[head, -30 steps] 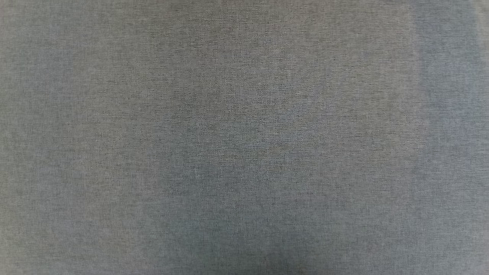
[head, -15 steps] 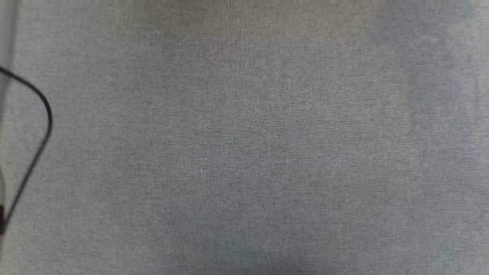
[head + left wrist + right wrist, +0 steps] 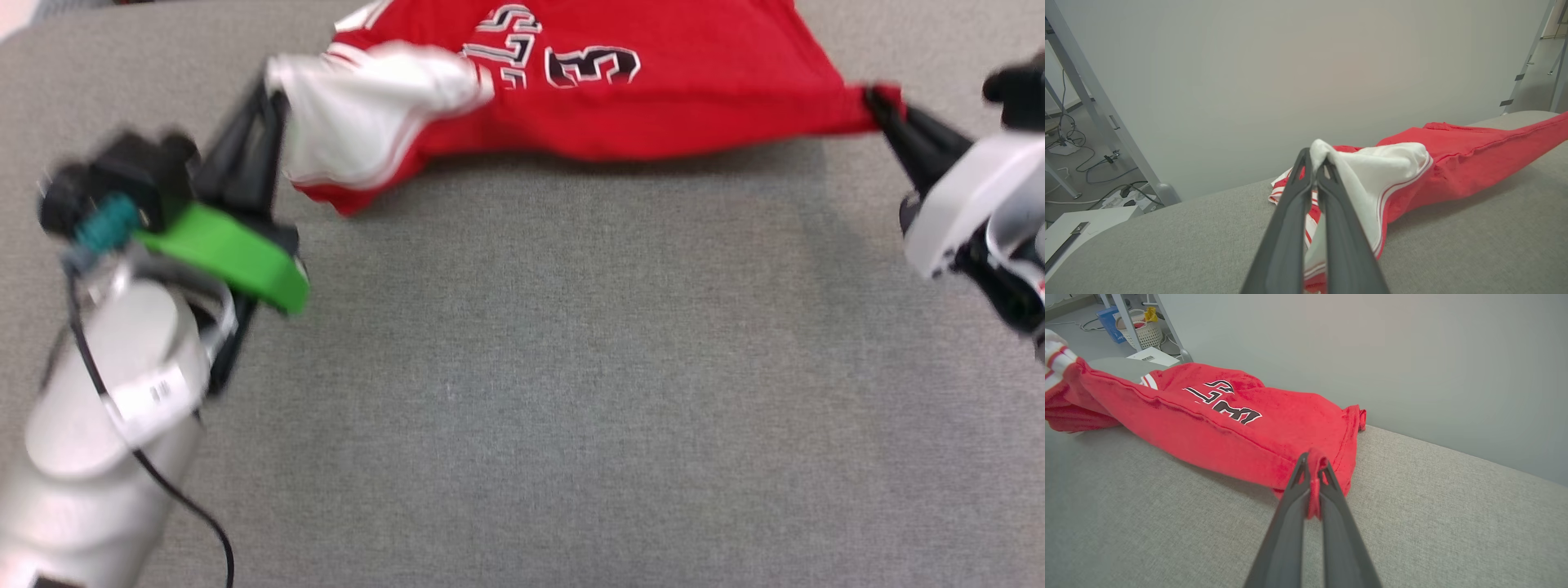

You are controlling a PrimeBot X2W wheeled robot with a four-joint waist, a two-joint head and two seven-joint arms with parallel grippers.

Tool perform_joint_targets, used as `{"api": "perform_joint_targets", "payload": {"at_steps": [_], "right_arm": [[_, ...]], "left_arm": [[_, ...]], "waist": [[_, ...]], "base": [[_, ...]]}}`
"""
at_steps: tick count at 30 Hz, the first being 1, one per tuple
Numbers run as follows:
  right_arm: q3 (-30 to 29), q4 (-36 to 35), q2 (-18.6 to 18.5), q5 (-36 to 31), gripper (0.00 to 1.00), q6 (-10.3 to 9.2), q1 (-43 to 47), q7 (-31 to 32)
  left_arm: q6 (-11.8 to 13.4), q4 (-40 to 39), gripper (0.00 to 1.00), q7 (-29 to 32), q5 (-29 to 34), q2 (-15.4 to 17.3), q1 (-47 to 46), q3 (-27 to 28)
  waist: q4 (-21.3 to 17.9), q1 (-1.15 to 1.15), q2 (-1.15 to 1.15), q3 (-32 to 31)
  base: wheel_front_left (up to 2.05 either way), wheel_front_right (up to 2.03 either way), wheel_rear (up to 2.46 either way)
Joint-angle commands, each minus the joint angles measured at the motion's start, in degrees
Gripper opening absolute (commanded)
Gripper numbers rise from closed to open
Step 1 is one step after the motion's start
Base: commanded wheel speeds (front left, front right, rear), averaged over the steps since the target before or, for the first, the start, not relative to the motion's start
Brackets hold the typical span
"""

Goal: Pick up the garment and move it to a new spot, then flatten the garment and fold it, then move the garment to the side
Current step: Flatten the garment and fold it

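1. Both grippers were clamped shut on the garment (image 3: 669,90) in the head view. The left gripper (image 3: 268,94), at the upper left, had its dark fingers pressed together on the white sleeve (image 3: 367,114). The right gripper (image 3: 875,96), at the upper right, pinched a red corner. The garment stretched between them along the top edge of the frame, with its black lettering (image 3: 563,57) facing up. Below it lay the grey cloth surface (image 3: 522,367). A green bracket (image 3: 229,253) and a black cable (image 3: 171,498) showed on the left arm at the lower left.
2. Seen from the left wrist, the left gripper (image 3: 1314,160) rose from the bottom centre, its tips closed on a bunched fold of white sleeve (image 3: 1384,171) at mid-frame. From there the red body of the garment (image 3: 1474,151) ran off to the right edge, held above the grey cloth surface with a shadow under it. A metal frame leg (image 3: 1106,118) and floor cables (image 3: 1090,171) stood at the left.
3. Seen from the right wrist, the right gripper (image 3: 1312,462) squeezed a small red fold just below the centre of the frame. The garment (image 3: 1208,433) spread up and to the left from the fingertips, and its white sleeve reached the far left edge. A basket (image 3: 1143,332) sat in the upper left corner.
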Motion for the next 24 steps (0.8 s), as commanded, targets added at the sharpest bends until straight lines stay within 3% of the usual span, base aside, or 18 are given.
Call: {"api": "perform_joint_targets", "payload": {"at_steps": [1,13,24], "right_arm": [[0.6,-1.0,-0.9,1.2,0.0,-0.04,2.5,0.0],[5.3,-7.6,-7.0,5.6,0.0,-0.04,20.0,0.8],[4.6,-12.8,-11.5,8.6,0.0,-0.04,35.6,0.5]], "left_arm": [[0.6,-1.1,0.0,-0.3,-0.7,0.5,3.9,-0.5],[5.9,-11.7,0.0,5.5,-7.9,3.4,30.4,-2.6],[8.3,-17.6,0.0,10.3,-16.6,5.4,48.7,-3.8]], "waist": [[0.3,0.01,0.0,-4.8],[0.7,0.01,0.0,-12.9],[1.1,0.01,0.0,-18.6]], "base": [[0.0,0.0,0.0],[0.0,0.0,0.0],[0.0,0.0,0.0]]}}
